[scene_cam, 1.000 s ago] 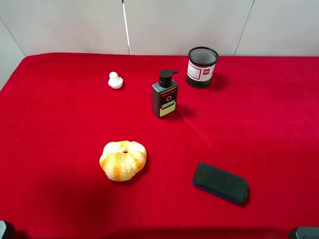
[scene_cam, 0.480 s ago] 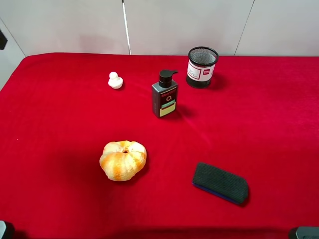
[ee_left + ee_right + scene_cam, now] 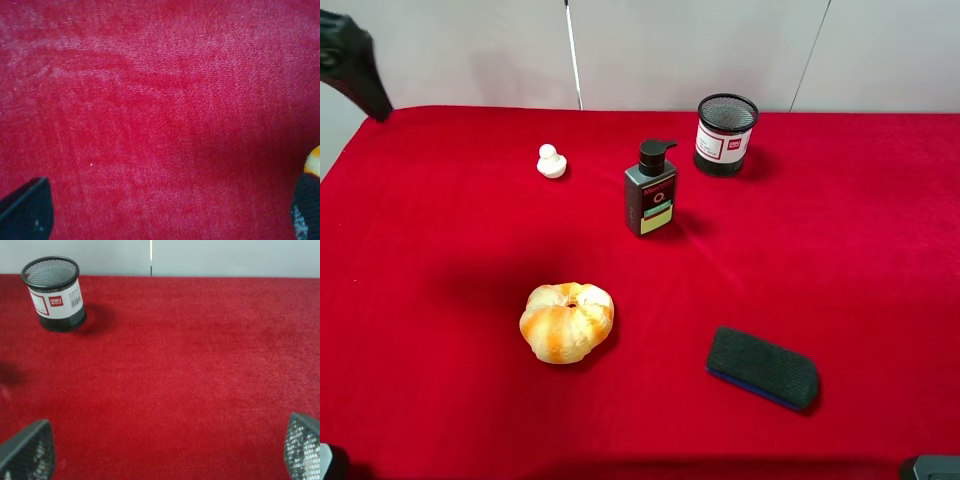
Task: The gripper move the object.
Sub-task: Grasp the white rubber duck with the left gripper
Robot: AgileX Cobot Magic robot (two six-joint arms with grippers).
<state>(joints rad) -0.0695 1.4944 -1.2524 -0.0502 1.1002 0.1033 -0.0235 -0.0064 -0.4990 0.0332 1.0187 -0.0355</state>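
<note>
At the far left, well away from the pump bottle [image 3: 651, 195], a dark piece of the left arm [image 3: 358, 70] now juts over the back corner of the red cloth [image 3: 860, 250]. Half a second ago only a sliver showed at that edge, and a second ago nothing. A soft shadow [image 3: 490, 280] on the cloth, left of the bottle and nearer the front, has crept toward the back over the same span. The left wrist view shows the left gripper [image 3: 165, 212] with its fingers [image 3: 25, 210] spread wide apart, only bare cloth between them and a sliver of the orange-and-white lump [image 3: 315, 161] beside one fingertip. The white duck [image 3: 551, 161] stands just where it stood before, left of the bottle and a little farther back, upright, alone on the cloth and well apart from the arm. The lump [image 3: 567, 321] has not shifted either, left of the bottle and well toward the front. The bottle itself stands upright as before. The black mesh cup [image 3: 725, 133] sits right of the bottle and behind it, and the dark pad [image 3: 762, 367] lies right of the bottle, near the front edge; both are unmoved. The right gripper [image 3: 165, 450] holds its fingers [image 3: 302, 450] spread wide over bare cloth, touching nothing, with the mesh cup in its camera's view.
</note>
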